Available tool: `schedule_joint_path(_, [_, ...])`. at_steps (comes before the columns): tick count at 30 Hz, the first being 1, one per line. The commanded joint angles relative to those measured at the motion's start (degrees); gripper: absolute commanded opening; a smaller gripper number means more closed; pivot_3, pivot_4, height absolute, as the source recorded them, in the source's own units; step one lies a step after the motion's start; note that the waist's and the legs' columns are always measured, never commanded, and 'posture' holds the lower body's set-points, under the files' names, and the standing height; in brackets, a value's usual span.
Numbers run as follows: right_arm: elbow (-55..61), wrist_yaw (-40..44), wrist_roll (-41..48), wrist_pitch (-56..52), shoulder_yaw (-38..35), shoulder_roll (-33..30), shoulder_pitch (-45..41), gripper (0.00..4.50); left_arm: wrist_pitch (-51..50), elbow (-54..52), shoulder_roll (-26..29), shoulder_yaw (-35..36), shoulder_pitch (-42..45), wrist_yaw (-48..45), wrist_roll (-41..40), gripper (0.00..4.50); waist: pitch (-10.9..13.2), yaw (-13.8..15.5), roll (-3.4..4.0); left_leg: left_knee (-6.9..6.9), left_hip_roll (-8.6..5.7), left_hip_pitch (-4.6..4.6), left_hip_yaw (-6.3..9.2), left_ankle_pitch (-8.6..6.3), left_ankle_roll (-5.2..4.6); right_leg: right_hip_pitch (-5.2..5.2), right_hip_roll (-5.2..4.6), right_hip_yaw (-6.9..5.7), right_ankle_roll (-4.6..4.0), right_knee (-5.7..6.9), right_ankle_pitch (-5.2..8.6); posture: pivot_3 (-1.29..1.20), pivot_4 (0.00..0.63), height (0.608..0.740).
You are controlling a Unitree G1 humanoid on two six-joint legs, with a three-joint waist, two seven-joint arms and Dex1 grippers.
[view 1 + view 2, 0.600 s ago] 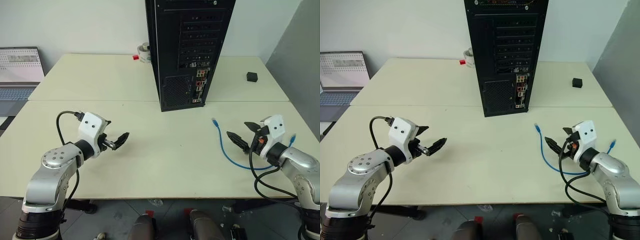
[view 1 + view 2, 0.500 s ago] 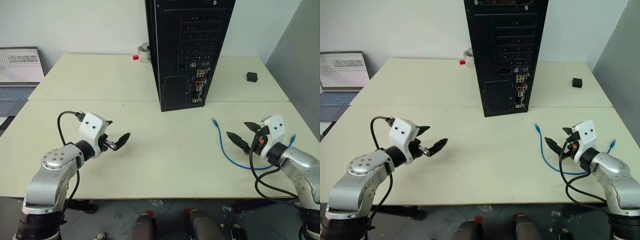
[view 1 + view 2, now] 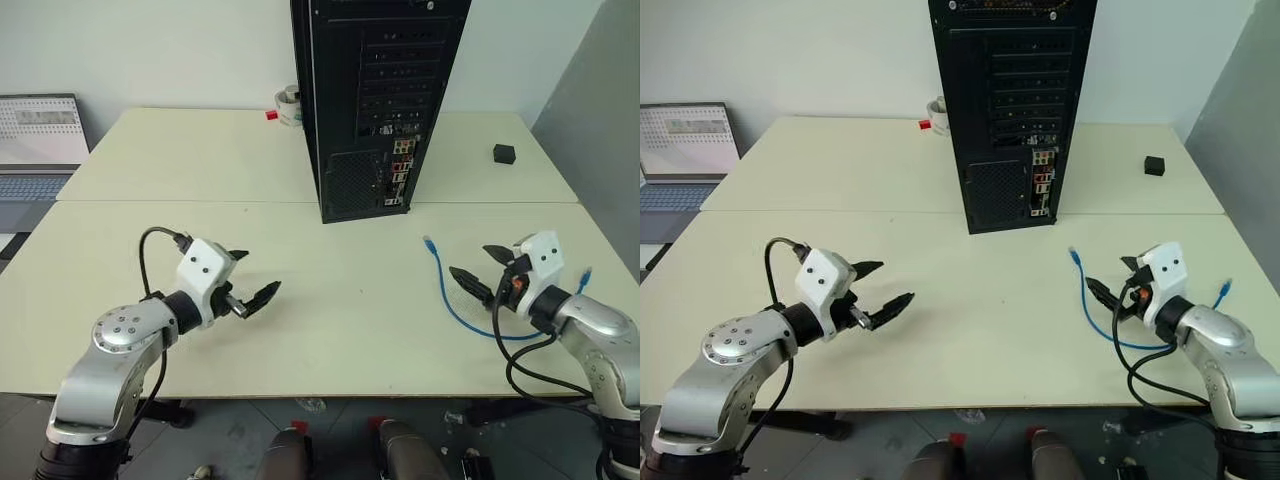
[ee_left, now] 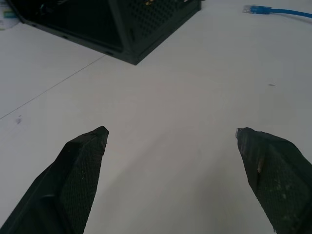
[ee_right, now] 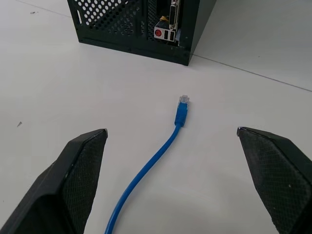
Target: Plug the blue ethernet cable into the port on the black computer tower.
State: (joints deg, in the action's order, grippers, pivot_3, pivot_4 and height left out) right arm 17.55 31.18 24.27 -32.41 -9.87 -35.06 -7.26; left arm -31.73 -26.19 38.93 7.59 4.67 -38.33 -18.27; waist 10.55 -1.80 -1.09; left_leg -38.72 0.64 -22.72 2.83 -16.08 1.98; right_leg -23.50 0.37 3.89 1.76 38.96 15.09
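- The black computer tower (image 3: 378,100) stands upright on the pale table (image 3: 200,160), its rear panel with slotted covers, mesh grille and strip of coloured connectors facing the robot.
- The blue ethernet cable (image 3: 447,293) lies loose on the table in front of the tower and toward the right. 1 plug (image 5: 182,104) points toward the tower's base, apart from it. The cord curves back under the right arm, and the other plug (image 3: 585,274) shows beyond that arm.
- The right gripper (image 3: 480,272) hangs just above the table with its 2 black fingers spread wide, holding nothing. In the right wrist view the cable runs between the fingers (image 5: 78,170), touching neither.
- The left gripper (image 3: 252,280) hovers over bare table, well left of the cable, its 2 fingers also spread wide and empty.
- A small black cube (image 3: 504,153) sits on the far right of the table.
- A roll of tape (image 3: 288,105) lies behind the tower's left side.
- A laptop (image 3: 38,140) stands open at the left edge.
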Motion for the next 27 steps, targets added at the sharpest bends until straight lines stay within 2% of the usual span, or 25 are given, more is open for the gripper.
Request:
schedule_joint_path(1, [1.23,-4.30,-1.88,-1.57,2.12,2.91,-2.28,4.50,2.94,-1.04,1.80,-2.29,1.77,-3.17,0.46,4.47,0.00,-0.01,0.00,0.00,-0.01,0.00,0.00,0.00,0.00,0.00,0.00,0.00,0.00,0.00,0.00,0.00,0.150,0.740])
schedule_joint_path(5, [-1.83,-5.47,-5.43,-0.06,6.18,5.44,-4.53,4.50,4.78,-1.13,3.57,-5.11,1.98,-7.00,0.70,4.47,0.00,-0.06,0.00,0.00,-0.01,0.00,-0.05,0.00,0.00,-0.01,0.01,0.04,0.00,0.00,0.00,0.00,0.150,0.740])
schedule_joint_path(10, [-11.90,-10.33,-11.61,4.64,9.54,10.40,-9.92,4.50,6.08,-0.16,4.09,-6.37,3.28,-8.62,1.27,4.47,0.00,-0.11,0.01,-0.01,0.00,0.00,-0.07,0.00,0.00,-0.01,0.02,0.01,-0.01,-0.01,0.00,0.00,0.150,0.740])
schedule_joint_path(16, [-24.26,-13.52,-15.94,9.87,9.77,13.76,-14.52,4.50,7.77,0.60,4.10,-5.69,3.69,-10.52,0.25,4.47,0.01,-0.07,0.01,0.00,-0.01,-0.04,-0.20,0.00,0.00,-0.05,0.03,0.01,-0.02,-0.01,0.00,0.00,0.150,0.740])
schedule_joint_path(22, [-28.91,-14.27,-16.17,11.78,8.33,15.52,-16.40,4.50,8.36,1.20,3.79,-5.22,3.57,-10.14,0.26,4.47,0.00,-0.10,0.01,0.00,0.00,0.02,-0.12,0.00,0.00,-0.03,0.03,0.04,-0.02,0.02,0.00,0.00,0.150,0.740])
schedule_joint_path(27, [-29.26,-14.55,-16.98,10.10,8.24,15.19,-16.65,3.66,7.75,1.06,3.42,-5.22,3.25,-10.51,-1.12,4.50,0.00,-0.08,0.01,0.00,0.00,0.02,-0.11,0.00,0.00,-0.02,0.02,0.04,-0.02,0.02,0.00,0.00,0.150,0.740])
